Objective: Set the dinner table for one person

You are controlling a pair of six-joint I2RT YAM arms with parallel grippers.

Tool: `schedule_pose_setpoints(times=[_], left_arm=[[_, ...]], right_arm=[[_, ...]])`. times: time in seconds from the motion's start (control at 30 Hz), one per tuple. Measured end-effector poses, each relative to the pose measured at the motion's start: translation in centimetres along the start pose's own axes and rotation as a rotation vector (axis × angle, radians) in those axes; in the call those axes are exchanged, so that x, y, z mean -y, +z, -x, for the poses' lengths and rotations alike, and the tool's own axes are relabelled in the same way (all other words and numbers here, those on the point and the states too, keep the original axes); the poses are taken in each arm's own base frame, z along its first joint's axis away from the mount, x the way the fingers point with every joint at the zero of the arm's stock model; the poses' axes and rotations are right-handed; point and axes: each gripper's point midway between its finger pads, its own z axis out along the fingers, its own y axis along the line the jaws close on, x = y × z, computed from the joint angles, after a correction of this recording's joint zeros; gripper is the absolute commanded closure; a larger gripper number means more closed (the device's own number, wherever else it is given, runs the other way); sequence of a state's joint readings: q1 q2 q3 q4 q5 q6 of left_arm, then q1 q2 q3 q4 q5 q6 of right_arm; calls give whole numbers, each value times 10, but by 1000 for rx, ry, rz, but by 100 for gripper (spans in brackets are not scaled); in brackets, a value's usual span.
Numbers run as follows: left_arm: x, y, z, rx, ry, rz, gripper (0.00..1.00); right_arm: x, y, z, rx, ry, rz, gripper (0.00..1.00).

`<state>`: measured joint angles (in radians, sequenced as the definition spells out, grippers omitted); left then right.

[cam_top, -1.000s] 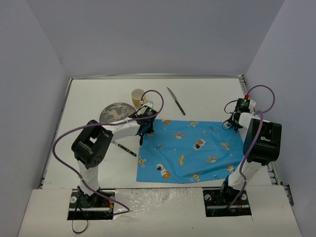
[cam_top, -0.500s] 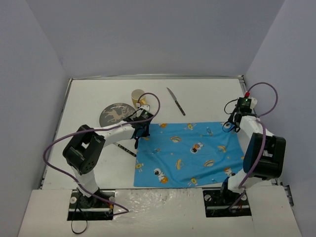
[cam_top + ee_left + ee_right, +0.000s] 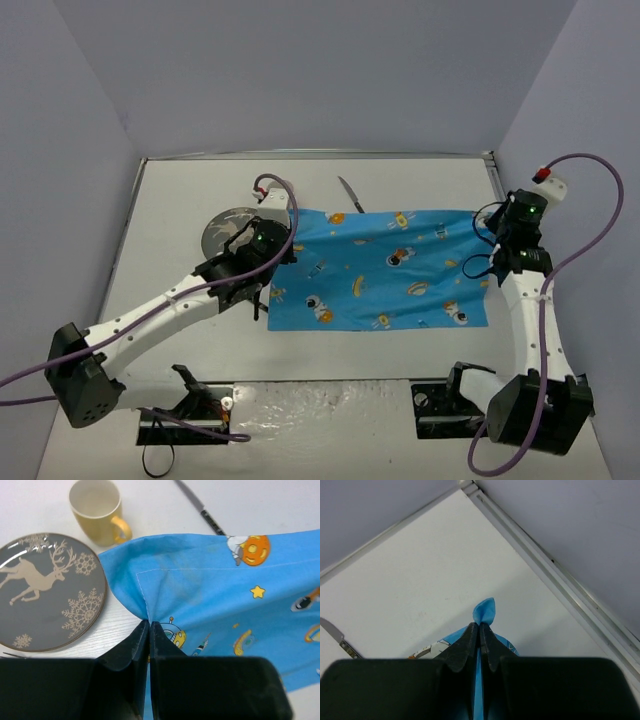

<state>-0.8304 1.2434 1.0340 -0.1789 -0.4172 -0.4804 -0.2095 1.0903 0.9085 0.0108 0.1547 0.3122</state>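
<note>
The dinner table (image 3: 170,200) is the white top with a thin grey rim. The blue cartoon-print placemat (image 3: 380,265) is stretched across its middle. My left gripper (image 3: 275,240) is shut on the mat's far left corner, and the cloth bunches at the tips (image 3: 149,621). My right gripper (image 3: 488,238) is shut on the far right corner, and a blue tip (image 3: 485,611) pokes out past the jaws (image 3: 480,625). The mat's far edge is lifted and lies over the knife's handle.
A grey reindeer plate (image 3: 225,228) (image 3: 45,590) lies left of the mat. A yellow mug (image 3: 97,510) stands behind it, hidden by my left arm in the top view. The knife (image 3: 349,194) (image 3: 197,505) lies at the far side. The table's right rim (image 3: 545,565) is close.
Both arms have lifted the placemat high by its far corners. It is now pulled taut between them, and its far edge overlaps the knife handle.
</note>
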Motion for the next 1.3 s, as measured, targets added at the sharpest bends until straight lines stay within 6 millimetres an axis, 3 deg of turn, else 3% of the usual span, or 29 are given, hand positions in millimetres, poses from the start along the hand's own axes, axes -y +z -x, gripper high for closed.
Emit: schedule_pose_setpoints(times=[0.17, 0.37, 0.47, 0.57, 0.77, 1.1, 1.2, 1.3], left_arm=[[10, -44, 30, 111, 42, -47, 100], [5, -96, 78, 246, 49, -78, 100], [-2, -112, 98, 301, 42, -65, 100], [-4, -119, 111, 327, 28, -55, 100], [-2, -110, 90, 284, 55, -65, 100], [26, -108, 34, 151, 73, -173, 100], [31, -100, 22, 110, 41, -155, 100], [31, -76, 2, 39, 21, -103, 100]], right_arm=[[-6, -38, 45, 129, 35, 51, 100], [-39, -91, 123, 299, 59, 219, 100], [-42, -105, 143, 340, 55, 234, 100], [-42, -111, 147, 348, 54, 235, 100], [-29, -114, 136, 314, 45, 177, 100], [10, -148, 138, 319, 57, 6, 100], [17, -142, 131, 287, 60, -41, 100], [24, -118, 108, 210, 56, -100, 100]])
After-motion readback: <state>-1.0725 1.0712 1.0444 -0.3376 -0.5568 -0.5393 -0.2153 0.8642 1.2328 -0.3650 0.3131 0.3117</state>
